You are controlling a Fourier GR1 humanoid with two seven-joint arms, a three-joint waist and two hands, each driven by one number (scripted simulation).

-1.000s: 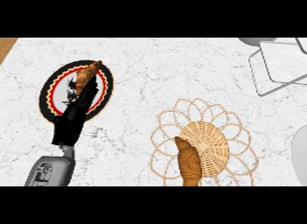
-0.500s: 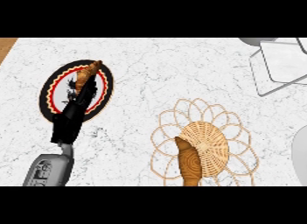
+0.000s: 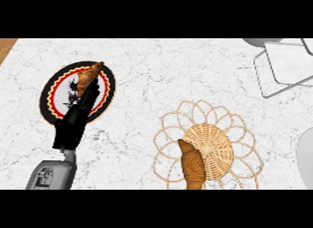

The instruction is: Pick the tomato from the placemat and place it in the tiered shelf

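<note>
No change in last sec: L hand [image 3: 74, 119] still parked over round mat [image 3: 50, 100], fingers outstretched, gripping nothing; tomato not visible, pick pending.

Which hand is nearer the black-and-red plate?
Left. The left hand lies over the black-and-red plate, coming in across its lower edge; the right hand shows nowhere in this view.

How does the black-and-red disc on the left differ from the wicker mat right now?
The black-and-red disc is solid and dark; the wicker mat is pale tan with looped openwork edging. The wicker mat looks larger than the disc. The left hand lies across the disc; no hand is over the wicker mat. Both are round and lie flat on the marble counter.
</note>
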